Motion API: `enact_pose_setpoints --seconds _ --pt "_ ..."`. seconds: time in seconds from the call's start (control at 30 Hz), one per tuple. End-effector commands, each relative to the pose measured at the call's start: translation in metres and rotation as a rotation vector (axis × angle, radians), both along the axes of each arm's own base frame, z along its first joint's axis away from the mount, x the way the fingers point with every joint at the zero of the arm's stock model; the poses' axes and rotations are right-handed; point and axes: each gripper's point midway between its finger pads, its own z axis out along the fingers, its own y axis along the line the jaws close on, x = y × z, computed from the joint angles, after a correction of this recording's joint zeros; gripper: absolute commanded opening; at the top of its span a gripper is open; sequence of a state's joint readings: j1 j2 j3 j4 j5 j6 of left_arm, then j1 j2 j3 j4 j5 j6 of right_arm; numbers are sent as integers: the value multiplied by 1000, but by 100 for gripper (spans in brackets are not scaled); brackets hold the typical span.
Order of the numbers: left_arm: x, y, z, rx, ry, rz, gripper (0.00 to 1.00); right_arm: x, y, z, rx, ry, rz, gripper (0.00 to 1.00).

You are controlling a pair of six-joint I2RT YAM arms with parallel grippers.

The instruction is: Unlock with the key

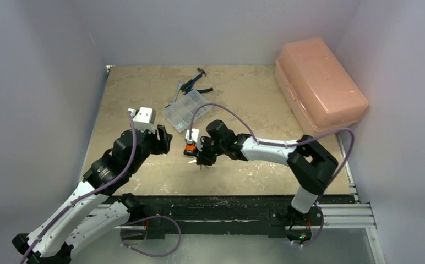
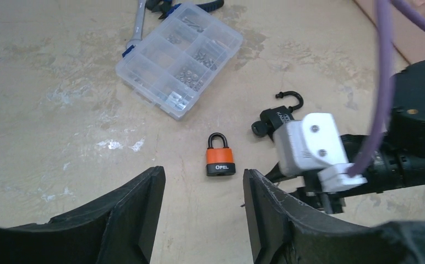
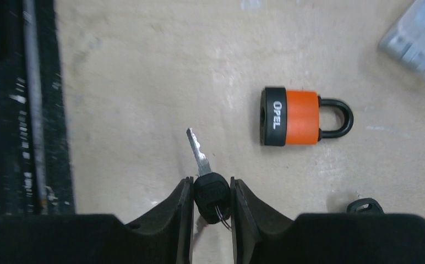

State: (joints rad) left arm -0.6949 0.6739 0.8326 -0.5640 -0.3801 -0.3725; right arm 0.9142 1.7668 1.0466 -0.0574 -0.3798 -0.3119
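Beige, scuffed tabletop (image 1: 144, 93) is noted. Near the padlock (image 3: 293, 116), the left tool (image 2: 202, 173) is held open and empty. By the right tool (image 3: 211, 184), the key (image 3: 199, 151) is clamped at its black head. "OPEL" is printed on the padlock, laid flat mid-tabletop, untouched by the key.

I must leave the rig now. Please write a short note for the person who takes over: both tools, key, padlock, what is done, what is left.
Left tool: open, empty, near the padlock.
Right tool: shut on the key, holding its black head; blade free.
Padlock: lies flat on the table, shackle closed, no tool touching it.
Done: key grasped.
Left: bring the blade to the keyhole, insert, turn, open the shackle; the left tool probably should steady the padlock.
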Motion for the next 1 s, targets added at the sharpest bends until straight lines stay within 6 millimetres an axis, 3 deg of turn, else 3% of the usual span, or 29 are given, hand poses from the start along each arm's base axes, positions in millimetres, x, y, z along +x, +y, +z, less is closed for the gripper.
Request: enact_pose_setpoints --seconds 0.0,0.2,0.33,0.43,0.67,0.97 --pt "-7 -5 29 -73 -98 -64 58 -17 17 64 260 -6 23 0" --pt "-28 -28 54 -184 -177 -241 57 -41 16 111 438 74 18 0" --pt "-40 -40 68 -267 -221 -321 56 -49 8 164 630 40 -11 0" --pt "-45 -50 72 -311 -210 -372 55 -46 -3 191 721 -16 -67 0" --pt "-50 -80 72 -437 -155 -474 51 -17 -26 202 751 -249 -305 0" --pt "-34 -114 50 -509 -72 -523 42 -3 -34 209 772 -303 -400 0"
